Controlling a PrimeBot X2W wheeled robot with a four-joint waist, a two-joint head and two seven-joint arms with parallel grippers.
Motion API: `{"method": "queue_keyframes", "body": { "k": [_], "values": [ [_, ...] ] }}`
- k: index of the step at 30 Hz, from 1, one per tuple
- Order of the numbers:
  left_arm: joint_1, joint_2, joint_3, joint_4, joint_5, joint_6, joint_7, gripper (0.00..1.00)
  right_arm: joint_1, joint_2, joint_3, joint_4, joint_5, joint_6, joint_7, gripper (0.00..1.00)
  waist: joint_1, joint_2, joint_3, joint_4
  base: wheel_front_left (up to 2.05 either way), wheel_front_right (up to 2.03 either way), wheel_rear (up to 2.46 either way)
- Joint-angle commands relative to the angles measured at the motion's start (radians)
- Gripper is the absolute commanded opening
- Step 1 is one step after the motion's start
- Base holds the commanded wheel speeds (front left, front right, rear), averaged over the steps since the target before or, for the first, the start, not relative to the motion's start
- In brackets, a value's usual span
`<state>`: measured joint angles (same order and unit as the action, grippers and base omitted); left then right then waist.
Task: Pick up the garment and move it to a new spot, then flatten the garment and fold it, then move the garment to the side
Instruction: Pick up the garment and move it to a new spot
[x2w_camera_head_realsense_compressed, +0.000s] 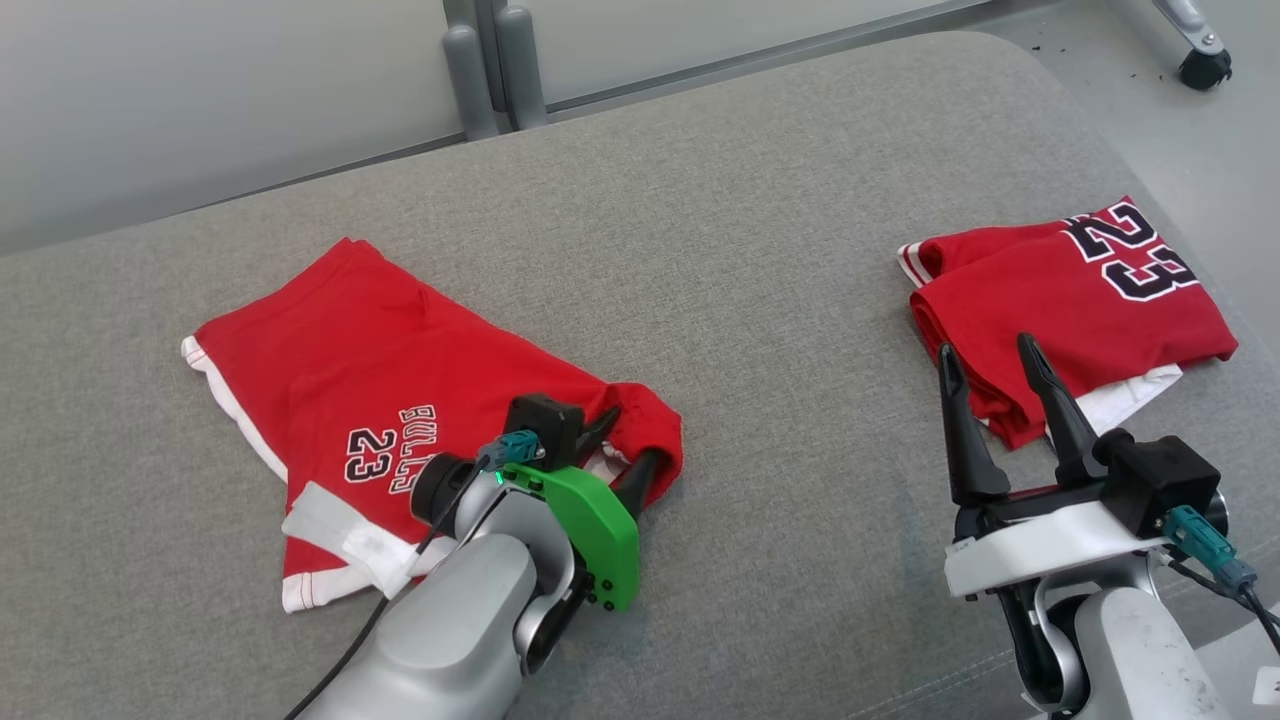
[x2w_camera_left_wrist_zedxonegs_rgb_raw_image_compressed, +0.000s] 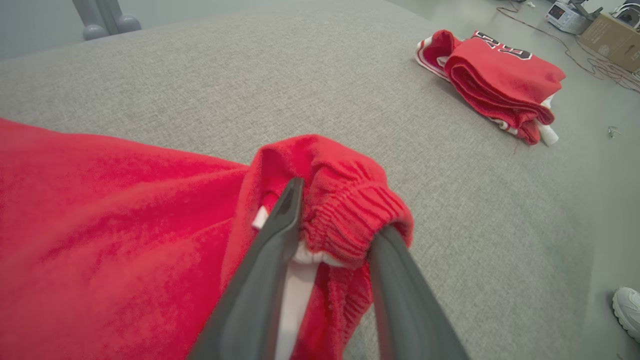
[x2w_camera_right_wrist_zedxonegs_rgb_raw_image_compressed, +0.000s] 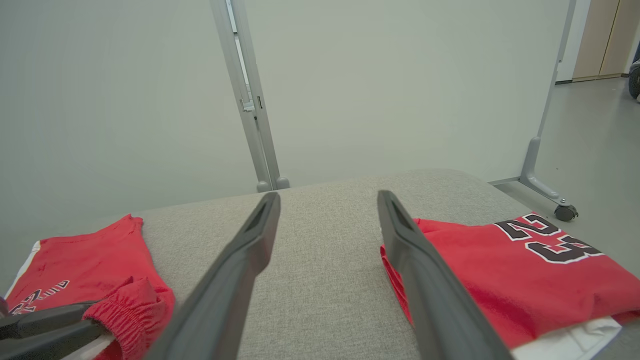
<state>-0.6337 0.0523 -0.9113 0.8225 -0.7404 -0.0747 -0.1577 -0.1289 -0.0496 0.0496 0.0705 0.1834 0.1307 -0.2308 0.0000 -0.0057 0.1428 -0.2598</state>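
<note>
left gripper (x2w_camera_head_realsense_compressed: 625, 445) sits low at the near right corner of the red shorts (x2w_camera_head_realsense_compressed: 400, 370), forearm coming in from the near side. shorts lie spread left of centre on the grey cushion (x2w_camera_head_realsense_compressed: 760, 200). right gripper (x2w_camera_head_realsense_compressed: 985, 348) wide, empty, beside the folded jersey (x2w_camera_head_realsense_compressed: 1080, 290).
left wrist view: fingers half parted astride the bunched waistband (x2w_camera_left_wrist_zedxonegs_rgb_raw_image_compressed: 345, 195); can't tell if it's pinched. cloth looks light, limp, grippy; the thick elastic is my best hold.
right wrist view: fingers level, pointing far.
</note>
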Motion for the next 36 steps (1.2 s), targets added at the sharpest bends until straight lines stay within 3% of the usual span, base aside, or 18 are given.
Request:
{"method": "queue_keyframes", "body": {
  "k": [1, 9, 24, 31, 36],
  "values": [
    [-0.016, -0.001, -0.008, -0.005, -0.012, 0.002, -0.010, 1.00, -0.011, -0.002, -0.002, 0.004, 0.003, 0.000, -0.007, 1.00, 0.0000, 0.0057, 0.004, -0.006, 0.00, 0.00, 0.00],
    [-0.042, 0.000, -0.092, -0.050, -0.087, 0.023, -0.051, 1.00, -0.011, -0.002, -0.021, 0.013, 0.003, 0.000, -0.012, 1.00, 0.0000, 0.0057, -0.006, 0.027, 0.00, 0.00, 0.00],
    [0.018, 0.000, -0.184, -0.024, -0.108, 0.059, -0.084, 1.00, 0.015, -0.002, -0.040, 0.009, -0.012, 0.000, 0.002, 1.00, 0.0000, 0.0057, -0.051, 0.144, 0.00, 0.00, 0.00],
    [0.060, 0.033, -0.125, -0.057, -0.102, 0.094, -0.106, 1.00, 0.034, -0.002, -0.036, 0.012, -0.011, 0.000, 0.015, 1.00, 0.0000, 0.0057, -0.071, 0.180, 0.00, 0.00, 0.00],
    [0.133, 0.092, -0.013, -0.180, -0.066, 0.139, -0.107, 1.00, 0.058, -0.002, 0.004, 0.028, -0.003, 0.000, 0.034, 1.00, 0.0000, 0.0057, -0.087, 0.200, 0.00, 0.00, 0.00]
  ]
}}
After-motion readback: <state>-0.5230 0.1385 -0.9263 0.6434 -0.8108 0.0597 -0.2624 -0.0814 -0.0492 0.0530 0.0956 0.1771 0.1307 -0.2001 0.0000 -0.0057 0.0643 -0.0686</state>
